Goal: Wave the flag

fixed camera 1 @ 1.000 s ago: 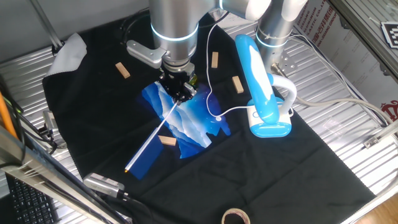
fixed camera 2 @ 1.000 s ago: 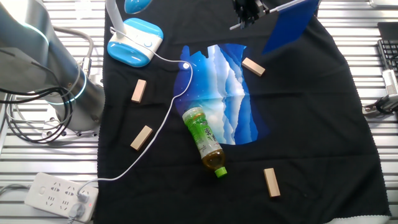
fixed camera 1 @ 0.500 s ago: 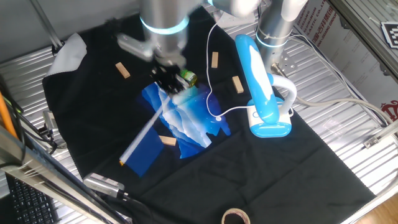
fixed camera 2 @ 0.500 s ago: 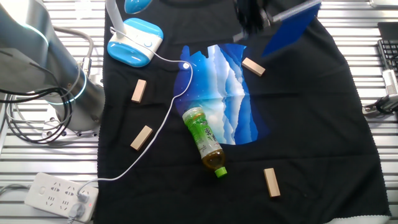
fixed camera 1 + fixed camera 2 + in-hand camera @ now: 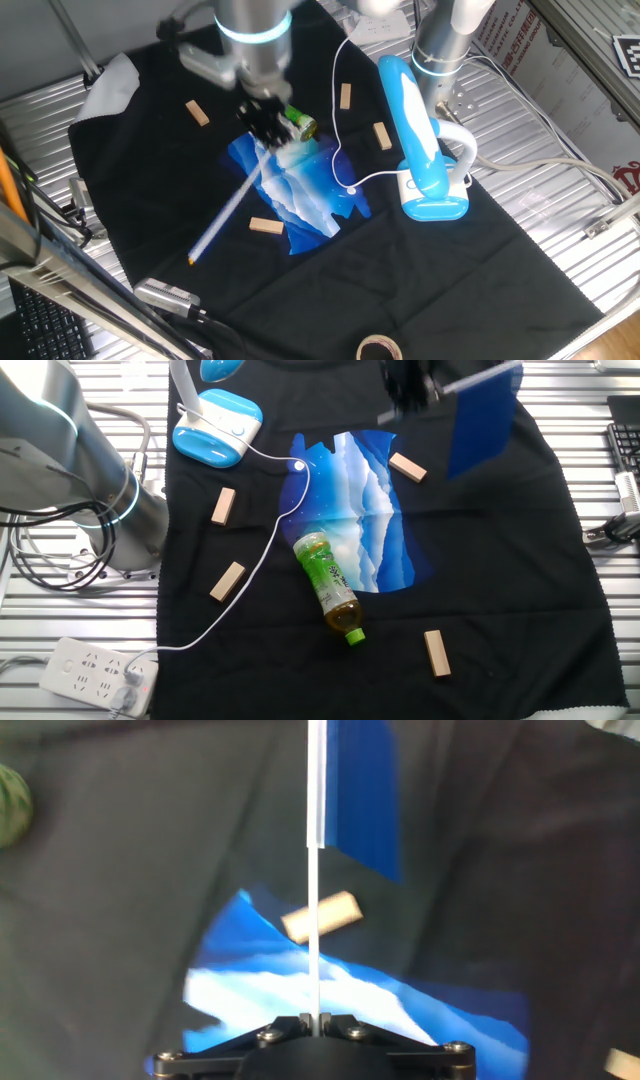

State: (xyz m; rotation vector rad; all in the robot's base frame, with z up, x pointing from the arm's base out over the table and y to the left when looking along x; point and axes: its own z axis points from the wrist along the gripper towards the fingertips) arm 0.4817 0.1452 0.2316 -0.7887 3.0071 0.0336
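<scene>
My gripper [image 5: 268, 128] is shut on the lower end of the flag's thin white stick [image 5: 226, 212] and holds it in the air above the black cloth. In the one fixed view the stick slants down to the left and the flag's cloth is hard to make out. In the other fixed view the gripper [image 5: 405, 384] is blurred at the top, and the dark-blue flag [image 5: 483, 422] hangs to its right. In the hand view the stick [image 5: 314, 870] rises straight from between the shut fingers, at the gripper [image 5: 314, 1018], with the blue cloth [image 5: 362, 790] at the top right.
A flat blue-and-white printed picture [image 5: 360, 510] lies under the gripper, with a green bottle [image 5: 328, 585] beside it. Several wooden blocks [image 5: 407, 467] lie scattered. A blue-and-white lamp [image 5: 420, 140] with a white cable stands nearby. A power strip [image 5: 95, 675] and a tape roll [image 5: 378, 348] lie at the edges.
In the one fixed view the gripper has moved left and back, carrying the stick with it. In the other fixed view the flag's cloth has swung to hang more upright and further right.
</scene>
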